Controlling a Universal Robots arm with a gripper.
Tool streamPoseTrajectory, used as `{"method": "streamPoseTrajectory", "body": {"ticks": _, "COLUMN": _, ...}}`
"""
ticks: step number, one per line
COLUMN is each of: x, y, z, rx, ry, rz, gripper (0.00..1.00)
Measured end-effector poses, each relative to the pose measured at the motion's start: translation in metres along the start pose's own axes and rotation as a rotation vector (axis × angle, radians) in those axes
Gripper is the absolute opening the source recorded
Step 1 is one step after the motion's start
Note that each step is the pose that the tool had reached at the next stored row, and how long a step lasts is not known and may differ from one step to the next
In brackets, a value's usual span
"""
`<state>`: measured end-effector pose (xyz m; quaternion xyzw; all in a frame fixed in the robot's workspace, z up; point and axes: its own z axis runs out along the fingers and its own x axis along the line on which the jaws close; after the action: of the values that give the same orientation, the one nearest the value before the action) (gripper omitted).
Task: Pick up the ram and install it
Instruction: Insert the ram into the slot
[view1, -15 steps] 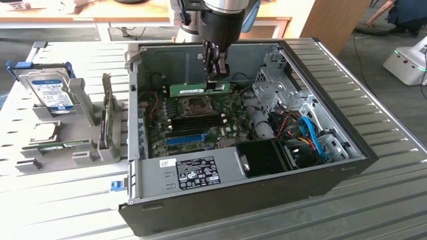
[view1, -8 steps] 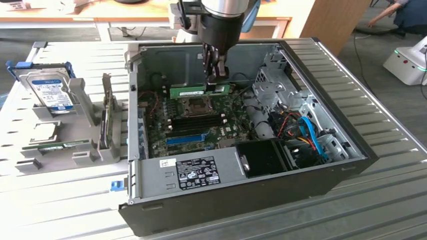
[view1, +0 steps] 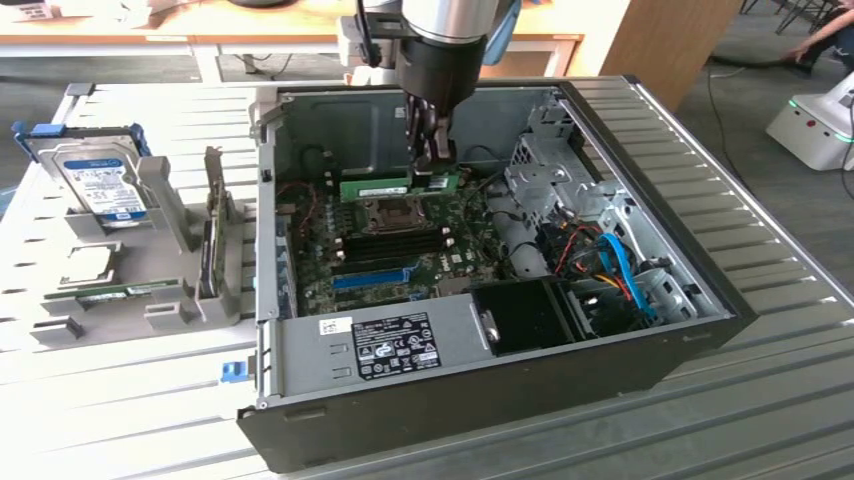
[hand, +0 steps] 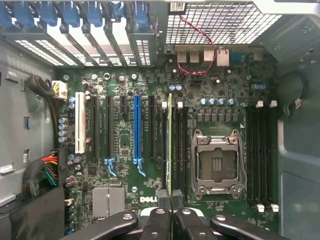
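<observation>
The open computer case (view1: 400, 430) lies on a ribbed metal table (view1: 781, 400). A white label (view1: 394, 345) on its front bracket carries print too small to read. "DELL" is printed on the motherboard (hand: 125, 145) just beside the gripper (hand: 170, 196). The fingers stand narrow, clamping the ram (hand: 170, 140) edge-on over the memory slots beside the processor socket (hand: 217, 162). A hard drive (view1: 104, 180) with a blue-white label stands at the exterior view's left.

1. An open computer case (view1: 534, 395) lies on a ribbed metal table (view1: 774, 380).
2. Inside, a green motherboard (hand: 125, 145) has a bare processor socket (hand: 217, 162) and one blue slot (hand: 136, 130).
3. A hard drive (view1: 107, 180) stands in a grey rack (view1: 160, 205) on the exterior view's left, beside the case.
</observation>
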<state>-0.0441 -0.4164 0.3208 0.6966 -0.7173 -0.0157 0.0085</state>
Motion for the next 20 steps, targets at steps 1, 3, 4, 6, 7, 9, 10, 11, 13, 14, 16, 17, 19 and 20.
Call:
{"method": "streamPoseTrajectory", "body": {"ticks": 1, "x": 0.0, "y": 0.0, "z": 0.0008, "rx": 0.0, "ry": 0.0003, "rz": 0.0, "gripper": 0.12}}
{"method": "streamPoseTrajectory", "body": {"ticks": 3, "x": 0.0, "y": -0.0001, "z": 0.0023, "rx": 0.0, "ry": 0.0009, "rz": 0.0, "gripper": 0.12}}
{"method": "streamPoseTrajectory", "body": {"ticks": 4, "x": 0.0, "y": -0.0001, "z": 0.0031, "rx": 0.0001, "ry": 0.0012, "rz": 0.0, "gripper": 0.12}}
{"method": "streamPoseTrajectory", "body": {"ticks": 6, "x": 0.0, "y": -0.0002, "z": 0.005, "rx": 0.0001, "ry": 0.0016, "rz": 0.0, "gripper": 0.12}}
{"method": "streamPoseTrajectory", "body": {"ticks": 7, "x": 0.0, "y": -0.0002, "z": 0.0061, "rx": 0.0001, "ry": 0.0018, "rz": 0.0, "gripper": 0.12}}
{"method": "streamPoseTrajectory", "body": {"ticks": 9, "x": 0.0, "y": -0.0003, "z": 0.0085, "rx": 0.0001, "ry": 0.0022, "rz": 0.0, "gripper": 0.12}}
{"method": "streamPoseTrajectory", "body": {"ticks": 10, "x": 0.0, "y": -0.0003, "z": 0.0097, "rx": 0.0001, "ry": 0.0024, "rz": 0.0, "gripper": 0.12}}
{"method": "streamPoseTrajectory", "body": {"ticks": 11, "x": 0.0, "y": -0.0004, "z": 0.0109, "rx": 0.0001, "ry": 0.0025, "rz": 0.0, "gripper": 0.12}}
{"method": "streamPoseTrajectory", "body": {"ticks": 13, "x": 0.0, "y": -0.0005, "z": 0.0131, "rx": 0.0001, "ry": 0.0032, "rz": 0.0, "gripper": 0.12}}
{"method": "streamPoseTrajectory", "body": {"ticks": 14, "x": 0.0, "y": -0.0005, "z": 0.0141, "rx": 0.0002, "ry": 0.0033, "rz": 0.0, "gripper": 0.12}}
{"method": "streamPoseTrajectory", "body": {"ticks": 16, "x": 0.0, "y": -0.0006, "z": 0.0162, "rx": 0.0002, "ry": 0.0034, "rz": 0.0, "gripper": 0.12}}
{"method": "streamPoseTrajectory", "body": {"ticks": 17, "x": 0.0, "y": -0.0006, "z": 0.0173, "rx": 0.0001, "ry": 0.0035, "rz": 0.0, "gripper": 0.12}}
{"method": "streamPoseTrajectory", "body": {"ticks": 19, "x": 0.0, "y": -0.0007, "z": 0.02, "rx": 0.0002, "ry": 0.0035, "rz": 0.0, "gripper": 0.12}}
{"method": "streamPoseTrajectory", "body": {"ticks": 20, "x": 0.0, "y": -0.0007, "z": 0.0215, "rx": 0.0002, "ry": 0.0034, "rz": 0.0, "gripper": 0.12}}
